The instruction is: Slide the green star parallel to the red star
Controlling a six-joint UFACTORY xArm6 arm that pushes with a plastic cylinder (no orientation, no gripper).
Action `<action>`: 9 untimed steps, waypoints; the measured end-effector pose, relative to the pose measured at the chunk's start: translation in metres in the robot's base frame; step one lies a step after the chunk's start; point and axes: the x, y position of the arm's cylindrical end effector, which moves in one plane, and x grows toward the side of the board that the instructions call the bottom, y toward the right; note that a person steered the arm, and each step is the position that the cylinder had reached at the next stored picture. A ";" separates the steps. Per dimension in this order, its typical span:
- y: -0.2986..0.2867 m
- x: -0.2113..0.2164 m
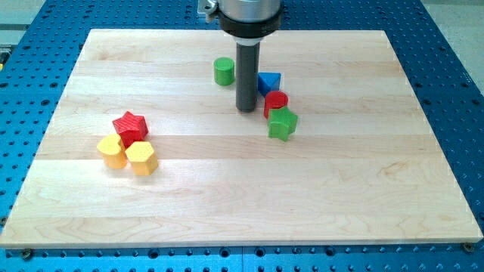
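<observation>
Yellow blocks [127, 154] sit nearest; light, rigid green star [282, 123] needs a flat-side push; my tip [246, 110], without jaws, stands just left.

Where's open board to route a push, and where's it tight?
Free: the wooden board's whole bottom strip and right side, plus the gap between red star and green star. Tight: around my tip, with green cylinder, blue block, red cylinder; and the yellow blocks.

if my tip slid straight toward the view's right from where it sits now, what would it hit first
Most likely the red cylinder, just to the view's right of my tip; the green star sits slightly lower and might be clipped. Depth is unclear.
</observation>
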 end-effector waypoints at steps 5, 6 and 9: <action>0.047 0.081; 0.040 0.080; 0.091 0.036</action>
